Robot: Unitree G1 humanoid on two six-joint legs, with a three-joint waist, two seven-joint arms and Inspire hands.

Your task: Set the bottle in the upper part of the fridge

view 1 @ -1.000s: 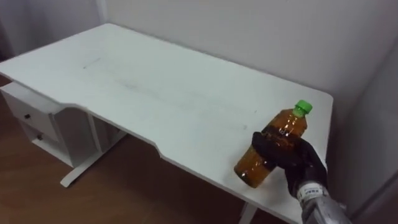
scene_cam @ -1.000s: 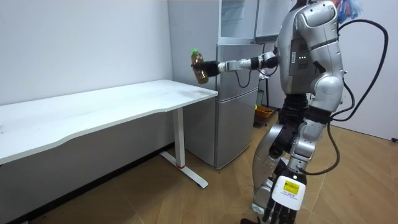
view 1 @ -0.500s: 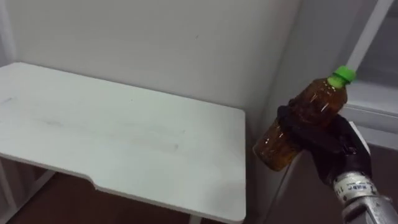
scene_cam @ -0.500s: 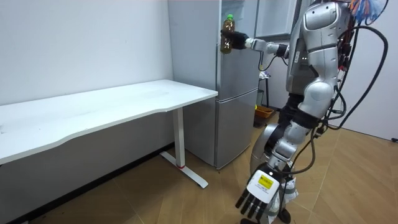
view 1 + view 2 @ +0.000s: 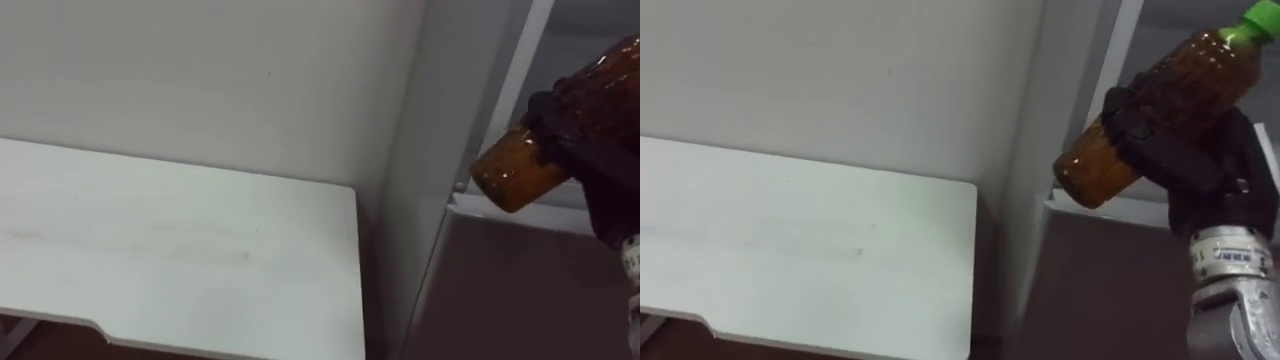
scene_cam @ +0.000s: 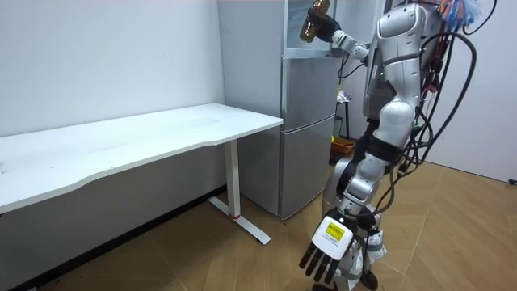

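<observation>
An amber bottle (image 5: pixel 1150 105) with a green cap is tilted in my right hand (image 5: pixel 1205 175), whose dark fingers are curled round its middle. The same bottle (image 5: pixel 515 168) shows at the right edge of the left eye view, with the right hand (image 5: pixel 600 175) behind it. It is held up in front of the grey fridge's upper compartment (image 5: pixel 1120 60), just above the ledge between upper and lower parts. In the room view the bottle (image 6: pixel 313 19) is raised at the top of the fridge (image 6: pixel 307 121). My left hand (image 6: pixel 327 257) hangs low, fingers straight.
A long white table (image 5: pixel 790 250) stands against the wall to the left of the fridge, its end close to the fridge's side. The table (image 6: pixel 121 141) has a white leg. The floor is wood.
I have turned further from the table to the fridge. The right hand has lifted the bottle higher, up to the fridge's upper part. The left hand still hangs.
</observation>
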